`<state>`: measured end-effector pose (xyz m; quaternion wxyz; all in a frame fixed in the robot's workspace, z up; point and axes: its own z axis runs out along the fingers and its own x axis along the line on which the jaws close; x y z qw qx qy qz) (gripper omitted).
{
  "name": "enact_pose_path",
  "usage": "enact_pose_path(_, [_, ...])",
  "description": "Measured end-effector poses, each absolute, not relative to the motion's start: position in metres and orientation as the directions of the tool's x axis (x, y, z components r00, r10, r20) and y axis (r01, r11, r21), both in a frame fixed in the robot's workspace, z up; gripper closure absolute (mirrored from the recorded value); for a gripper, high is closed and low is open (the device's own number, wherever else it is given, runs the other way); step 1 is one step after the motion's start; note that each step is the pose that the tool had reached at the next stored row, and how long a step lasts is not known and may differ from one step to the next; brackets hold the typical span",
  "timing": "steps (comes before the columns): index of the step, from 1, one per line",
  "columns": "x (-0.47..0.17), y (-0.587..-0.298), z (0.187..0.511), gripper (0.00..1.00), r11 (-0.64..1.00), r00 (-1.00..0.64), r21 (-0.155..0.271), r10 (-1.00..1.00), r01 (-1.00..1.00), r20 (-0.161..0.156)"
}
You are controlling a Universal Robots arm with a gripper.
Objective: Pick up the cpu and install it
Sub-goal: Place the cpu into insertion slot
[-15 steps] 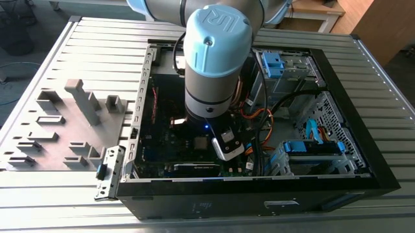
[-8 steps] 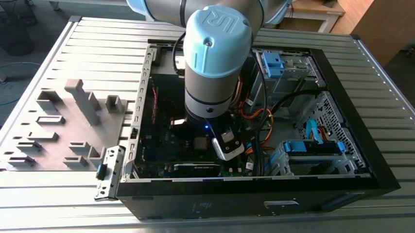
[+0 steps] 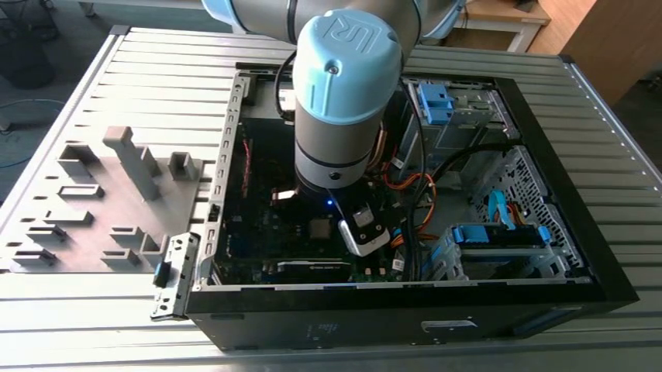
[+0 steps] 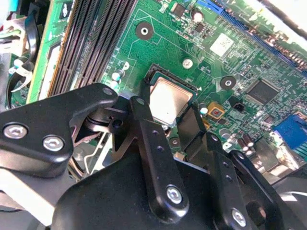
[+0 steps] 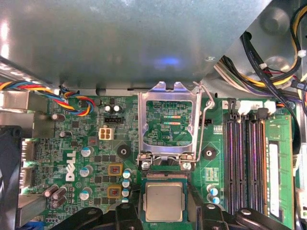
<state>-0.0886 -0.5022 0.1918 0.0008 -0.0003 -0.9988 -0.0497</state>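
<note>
The cpu (image 5: 164, 201) is a small silvery square with a dark greenish rim. In both wrist views it lies level between my two black fingers (image 5: 130, 216). It sits at the socket's dark seat on the green motherboard (image 5: 76, 158), just below the hinged silver load plate (image 5: 168, 122), which stands flipped open with its wire lever (image 5: 204, 127) raised. My gripper (image 5: 164, 207) is shut on the cpu (image 4: 170, 101), with one finger (image 4: 144, 124) against each opposite edge. In the exterior view my arm (image 3: 342, 116) reaches straight down into the open computer case (image 3: 538, 298).
Black memory slots (image 5: 244, 163) run close beside the socket, and one holds a memory stick (image 5: 278, 167). Cable bundles (image 5: 268, 48) hang near the case wall. Capacitors (image 5: 87, 152) stand on the socket's other side. A grey fixture block (image 3: 114, 201) lies at the exterior view's left.
</note>
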Motion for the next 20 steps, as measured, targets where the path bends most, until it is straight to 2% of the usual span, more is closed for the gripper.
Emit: enact_pose_path(20, [-0.0870, -0.5012, 0.1892, 0.53, 0.995, -1.000, 0.099, 0.001, 0.001, 0.002])
